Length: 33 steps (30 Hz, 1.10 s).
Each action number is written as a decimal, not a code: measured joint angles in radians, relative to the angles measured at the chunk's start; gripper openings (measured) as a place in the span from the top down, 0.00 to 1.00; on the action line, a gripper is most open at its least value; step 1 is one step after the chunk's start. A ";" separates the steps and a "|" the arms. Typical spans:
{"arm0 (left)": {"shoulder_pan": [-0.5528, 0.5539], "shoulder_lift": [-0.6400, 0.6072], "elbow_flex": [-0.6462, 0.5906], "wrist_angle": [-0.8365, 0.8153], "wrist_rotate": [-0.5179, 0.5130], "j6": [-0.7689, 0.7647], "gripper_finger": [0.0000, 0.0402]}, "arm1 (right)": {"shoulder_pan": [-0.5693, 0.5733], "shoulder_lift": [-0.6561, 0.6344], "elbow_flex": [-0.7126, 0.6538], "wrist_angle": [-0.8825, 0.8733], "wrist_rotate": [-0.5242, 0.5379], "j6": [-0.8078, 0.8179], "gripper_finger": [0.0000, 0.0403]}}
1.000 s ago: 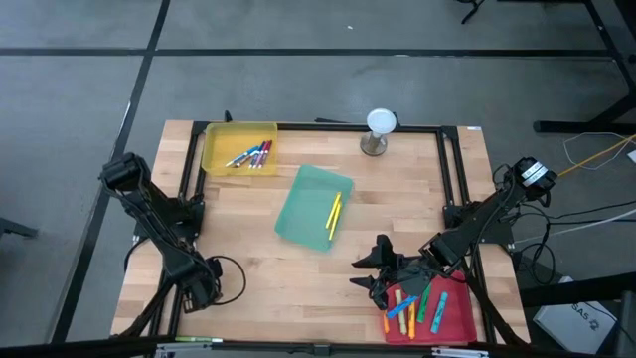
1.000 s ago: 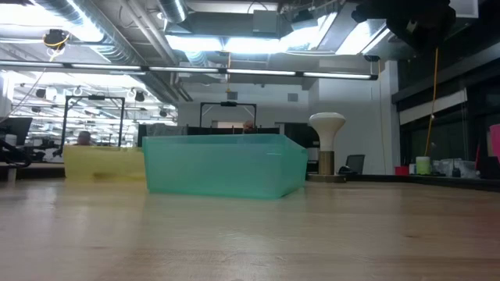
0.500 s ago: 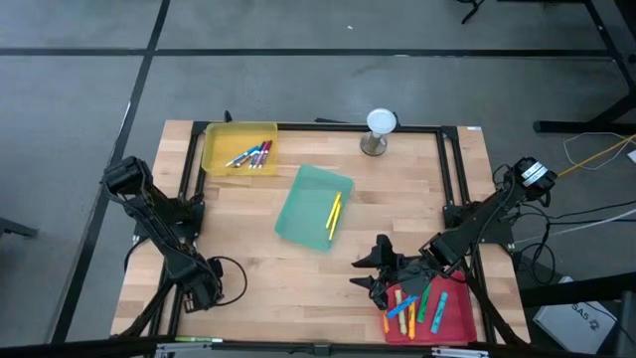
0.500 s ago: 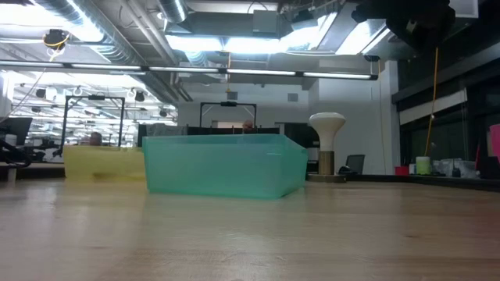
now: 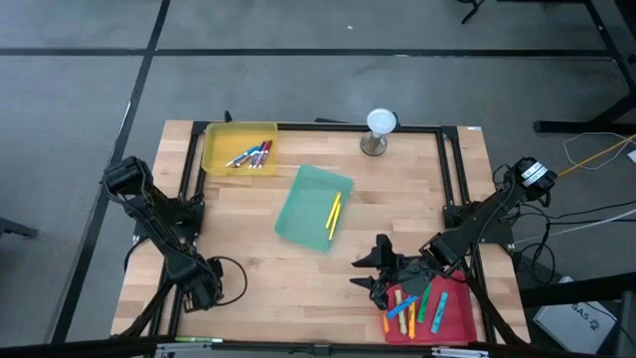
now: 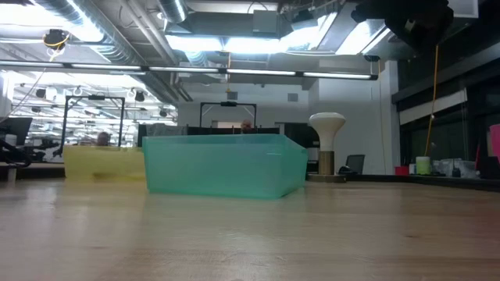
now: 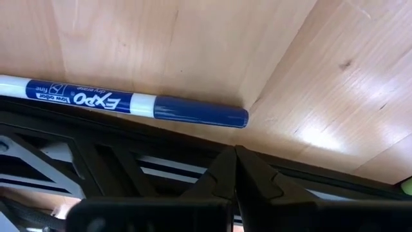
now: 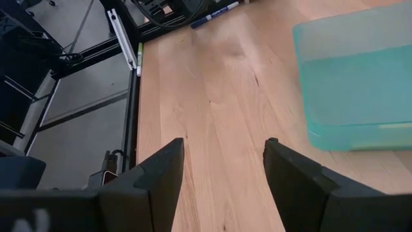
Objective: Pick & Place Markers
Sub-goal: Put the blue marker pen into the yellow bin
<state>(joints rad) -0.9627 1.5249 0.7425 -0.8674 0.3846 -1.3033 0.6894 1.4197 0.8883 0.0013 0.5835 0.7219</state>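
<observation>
Apparently between picks, the right gripper hovers empty with fingers spread just beside the red tray of markers; it likely must reach one next. Both wrist views show a blue marker beside the left gripper, pressed together; farther off, others lie in the green tray and yellow tray.

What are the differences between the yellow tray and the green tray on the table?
The yellow tray sits at the table's far left corner, squared with the edges; the green tray sits near the middle, turned at an angle. The yellow tray holds several markers in mixed colours; the green tray holds only yellow markers, laid close together. The yellow tray looks translucent, the green one too. Both are shallow rectangular trays with markers inside.
</observation>
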 joint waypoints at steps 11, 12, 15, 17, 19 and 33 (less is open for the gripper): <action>0.000 -0.004 0.000 -0.048 0.037 0.018 1.00 | 0.000 0.000 0.000 0.000 0.000 0.001 0.48; 0.000 -0.004 0.000 -0.049 0.025 0.027 1.00 | 0.000 0.000 0.000 0.000 0.000 0.001 0.48; 0.000 -0.004 0.000 -0.048 0.000 0.044 1.00 | 0.000 0.000 0.000 0.000 0.000 0.003 0.48; 0.000 -0.004 0.000 -0.046 -0.004 0.050 1.00 | 0.000 0.000 0.000 0.000 0.000 0.003 0.48; -0.006 -0.004 0.000 -0.045 -0.008 0.053 1.00 | 0.000 0.000 0.000 0.000 0.000 0.003 0.48; -0.038 -0.005 0.000 0.017 -0.079 0.024 1.00 | 0.000 0.000 0.000 0.002 0.000 -0.021 0.48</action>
<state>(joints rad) -1.0008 1.5204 0.7425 -0.8509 0.3054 -1.2789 0.6891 1.4197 0.8883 0.0029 0.5831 0.7010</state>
